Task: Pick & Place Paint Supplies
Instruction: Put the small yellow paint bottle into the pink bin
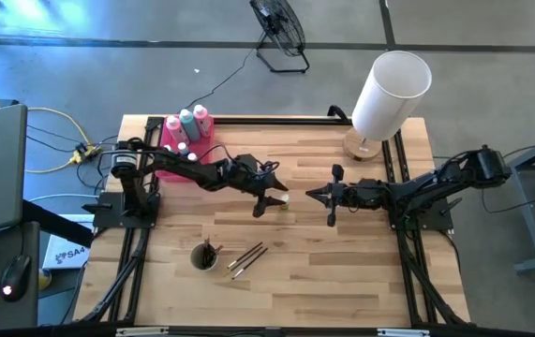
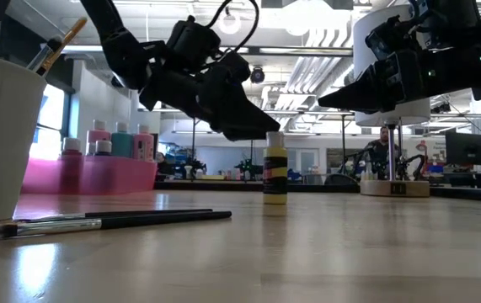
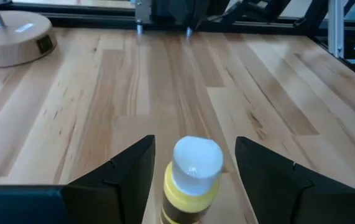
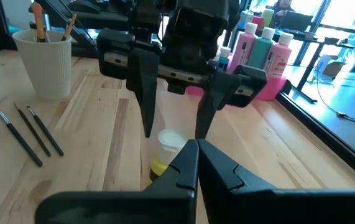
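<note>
A small yellow paint bottle with a white cap stands upright on its base at the middle of the table. My left gripper is open, with one finger on either side of the bottle's cap and a gap showing on both sides. In the low view the left gripper slants down just above and beside the bottle. My right gripper is shut and hangs to the bottle's right, pointing at it. Pink and teal squeeze bottles stand in the pink tray at the far left.
A white ribbed cup holding brushes stands near the front edge, with thin dark-handled brushes lying on the table beside it. A big white lampshade on a round wooden base stands at the far right. Bare wood lies at the front right.
</note>
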Robot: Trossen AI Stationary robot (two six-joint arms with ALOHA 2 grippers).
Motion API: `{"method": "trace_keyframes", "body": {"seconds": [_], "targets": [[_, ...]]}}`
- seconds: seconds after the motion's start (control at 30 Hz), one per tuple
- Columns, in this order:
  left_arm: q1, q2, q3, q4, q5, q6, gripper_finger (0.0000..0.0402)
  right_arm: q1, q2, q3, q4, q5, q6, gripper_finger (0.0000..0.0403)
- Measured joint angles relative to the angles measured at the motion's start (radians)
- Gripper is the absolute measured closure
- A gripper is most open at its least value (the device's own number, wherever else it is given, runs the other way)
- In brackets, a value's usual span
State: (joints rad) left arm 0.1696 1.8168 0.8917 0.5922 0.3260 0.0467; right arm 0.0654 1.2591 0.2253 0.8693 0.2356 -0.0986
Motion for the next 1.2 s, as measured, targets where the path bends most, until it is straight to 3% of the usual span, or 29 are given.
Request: {"method": "trace_keyframes", "body": {"seconds": [1.2], "targets": [[-0.021,0.001,0.0,-0.003,-0.04,-0.026,0.0183,0.0,0.0,0.0,-0.001,0.0,0.0,0.04]]}}
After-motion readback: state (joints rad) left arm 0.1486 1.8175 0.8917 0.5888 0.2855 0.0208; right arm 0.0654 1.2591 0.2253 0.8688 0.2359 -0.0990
